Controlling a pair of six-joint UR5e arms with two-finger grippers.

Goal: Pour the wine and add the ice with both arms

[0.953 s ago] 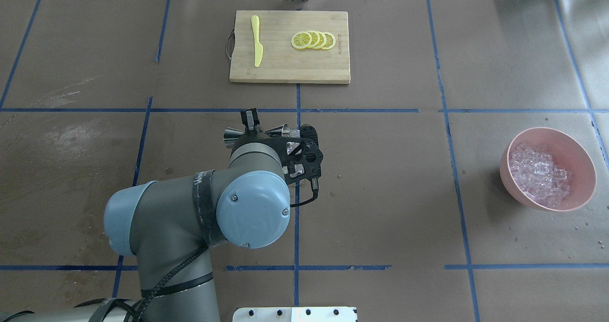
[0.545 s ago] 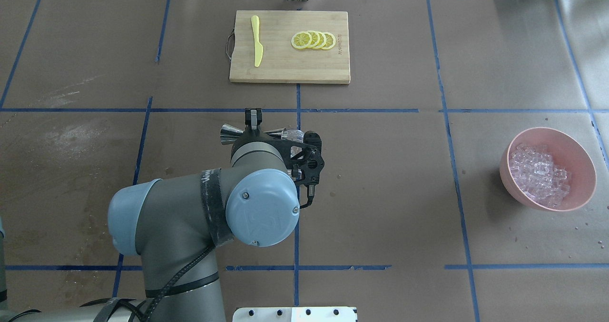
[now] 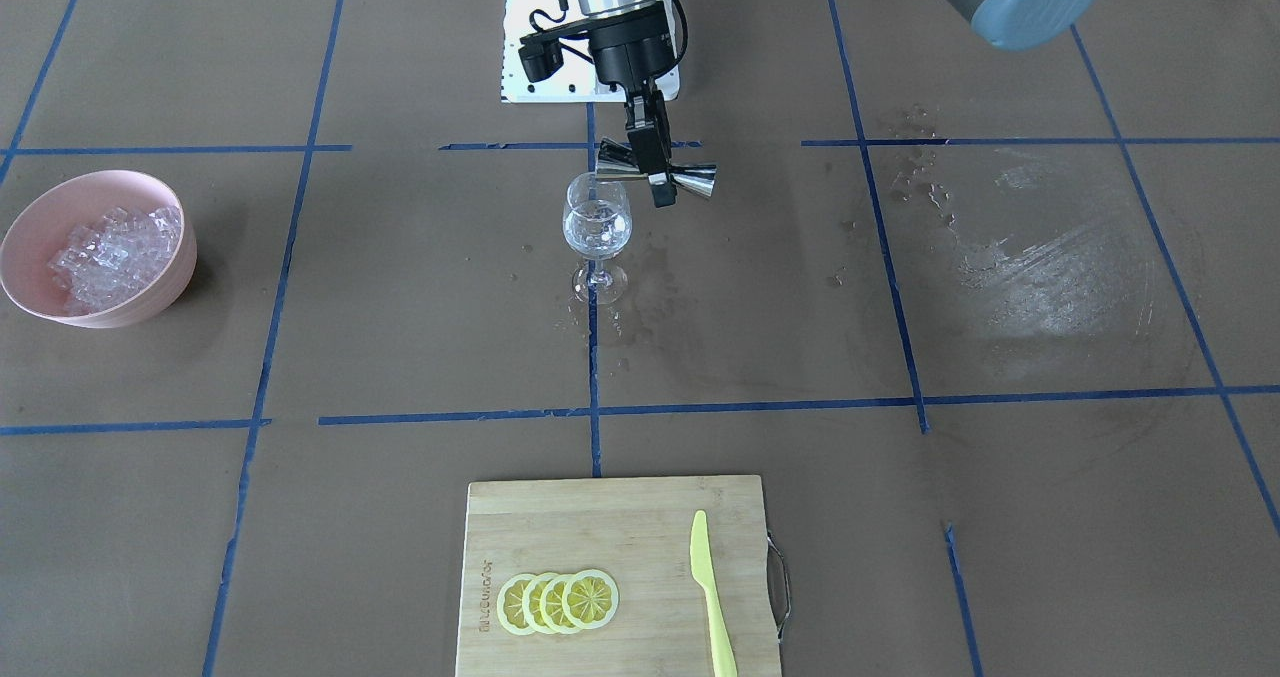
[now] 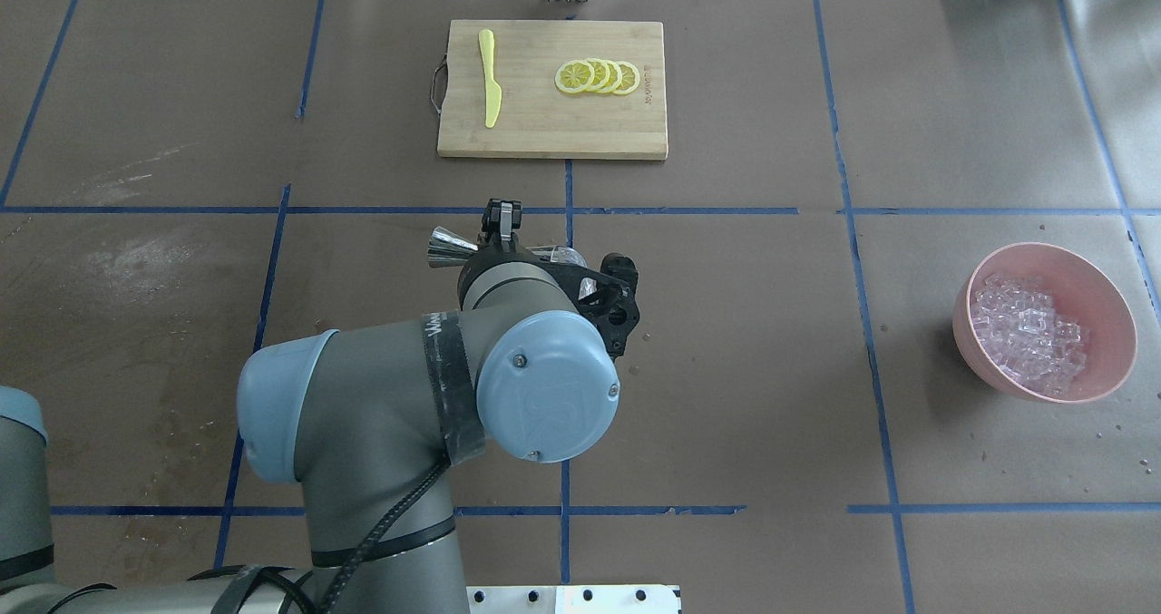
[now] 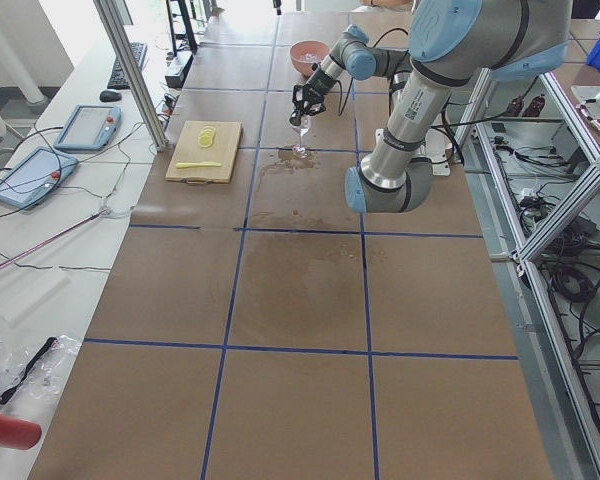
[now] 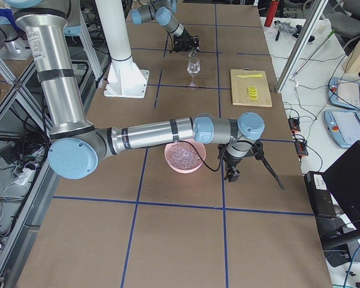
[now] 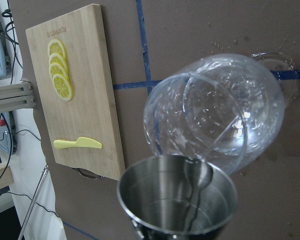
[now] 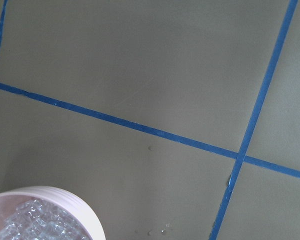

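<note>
The clear stemmed wine glass (image 3: 597, 227) is standing upright on the brown paper-covered table (image 3: 1000, 477). Its foot is sitting on a blue tape line (image 3: 750, 407), with damp spots (image 3: 650, 257) lying around it. Just above the glass's rim, on the robot's side, the small steel double-cone jigger (image 3: 702, 183) is lying tipped level, one mouth facing the rim. The left gripper (image 3: 658, 185) is reaching down beside the glass and pinching the jigger at its narrow waist.

The pouring step is, I judge, under way or ending. The glass's bowl is glinting wet inside, but I cannot tell whether liquid is running.

The heap of small clear ice cubes (image 3: 105, 247) is sitting in a round pink bowl (image 3: 120, 309), well apart from the glass on the robot's right. The right gripper (image 6: 231, 175) is hanging near that bowl, farther from the glass. It is showing only in a side view, so I cannot tell whether it is spread or closed.

Next, the left arm is likely needing to right the jigger and lift it clear without knocking the glass. The right arm is then needing to take ice and carry it across to the glass.

Beyond the glass, away from the robot, a rectangular bamboo cutting board (image 3: 640, 517) is carrying overlapped lemon slices (image 3: 557, 602) and a pale yellow plastic knife (image 3: 712, 597).
</note>
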